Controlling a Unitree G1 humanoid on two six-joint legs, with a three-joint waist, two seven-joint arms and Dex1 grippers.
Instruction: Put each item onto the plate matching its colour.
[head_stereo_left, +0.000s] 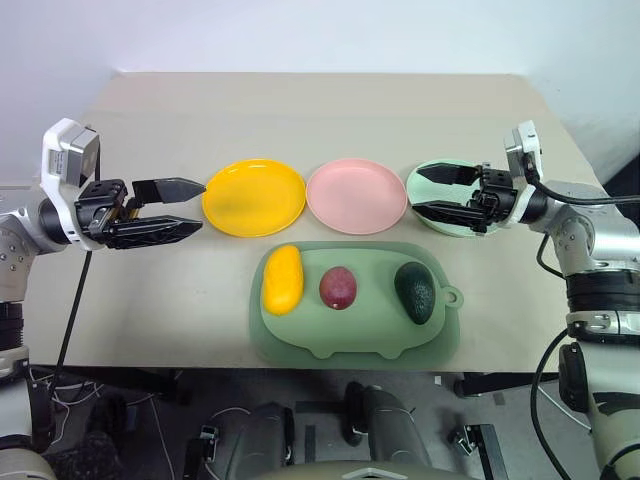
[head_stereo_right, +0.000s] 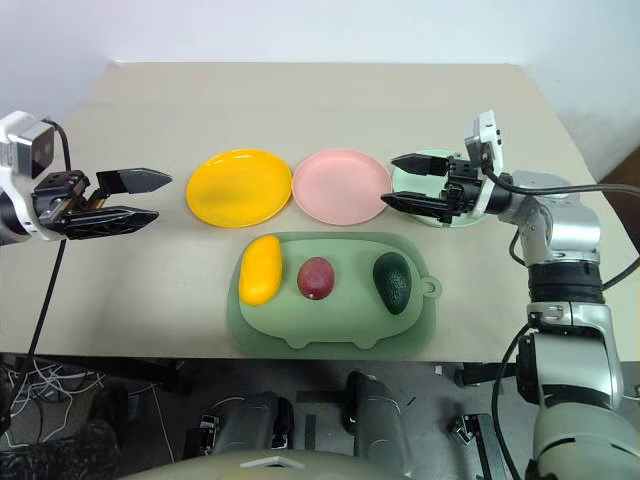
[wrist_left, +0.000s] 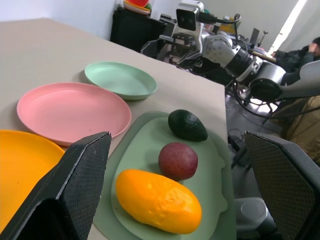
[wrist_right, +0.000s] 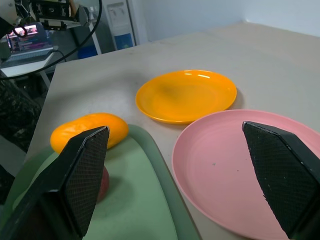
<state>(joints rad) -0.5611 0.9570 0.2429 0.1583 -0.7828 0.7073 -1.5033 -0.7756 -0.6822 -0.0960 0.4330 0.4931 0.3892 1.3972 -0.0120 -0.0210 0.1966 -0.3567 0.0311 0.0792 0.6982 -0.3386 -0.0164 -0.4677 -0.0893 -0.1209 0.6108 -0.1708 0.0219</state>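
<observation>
Left eye view: three fruits lie in a row on a sage-green pig-shaped mat (head_stereo_left: 355, 335) on the beige surface (head_stereo_left: 300, 120). The mango (head_stereo_left: 282, 279) is oblong and glossy yellow-orange, the purple-red fruit (head_stereo_left: 338, 288) is round and dark, and the avocado (head_stereo_left: 415, 291) is dark green and bumpy. Beyond the mat stand the yellow plate (head_stereo_left: 254, 197), the pink plate (head_stereo_left: 356, 195) and the green plate (head_stereo_left: 432, 183), all bare. The left end effector (head_stereo_left: 178, 207) hovers just left of the yellow plate, fingers spread apart and holding nothing, with the mango nearest it. The right end effector (head_stereo_left: 436, 191) hangs over the green plate, fingers likewise apart and empty, above and beyond the avocado.
</observation>
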